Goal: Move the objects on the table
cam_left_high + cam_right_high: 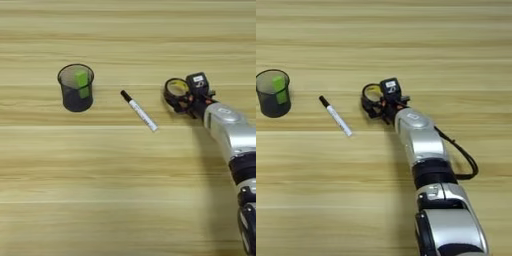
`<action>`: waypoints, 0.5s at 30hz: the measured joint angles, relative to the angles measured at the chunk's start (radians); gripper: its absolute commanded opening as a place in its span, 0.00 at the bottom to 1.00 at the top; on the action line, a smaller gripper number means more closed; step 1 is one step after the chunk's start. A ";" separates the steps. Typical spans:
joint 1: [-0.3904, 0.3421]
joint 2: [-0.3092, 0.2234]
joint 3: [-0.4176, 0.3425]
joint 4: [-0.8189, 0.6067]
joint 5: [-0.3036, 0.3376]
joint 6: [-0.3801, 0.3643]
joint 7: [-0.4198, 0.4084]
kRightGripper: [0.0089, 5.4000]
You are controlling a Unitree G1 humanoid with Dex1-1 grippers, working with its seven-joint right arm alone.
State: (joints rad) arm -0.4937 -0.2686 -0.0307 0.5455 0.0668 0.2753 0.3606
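A dark mesh cup (pixel 76 88) stands upright at the left of the wooden table (pixel 125 190), and a green stick (pixel 81 82) leans inside it. A white marker (pixel 139 111) with a black cap lies flat near the middle, cap pointing up-left. To its right is a black tape ring with a yellow core (pixel 175 87). My right gripper (pixel 177 101) is right against the ring's near side, its black parts merging with the ring. The silver forearm (pixel 418 135) comes in from the bottom right.
A black cable (pixel 463 157) loops out on the right side of the forearm. Bare wood stretches across the whole near half of the table and along the far edge.
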 measured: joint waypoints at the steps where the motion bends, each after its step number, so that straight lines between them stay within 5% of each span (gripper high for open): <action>1: -0.001 0.008 0.006 0.003 -0.003 0.000 0.004 0.75; 13: -0.030 0.047 0.037 0.108 -0.030 -0.034 0.019 0.75; 15: -0.032 0.049 0.037 0.118 -0.031 -0.047 0.019 0.81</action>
State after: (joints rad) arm -0.5261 -0.2200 0.0059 0.6639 0.0357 0.2283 0.3796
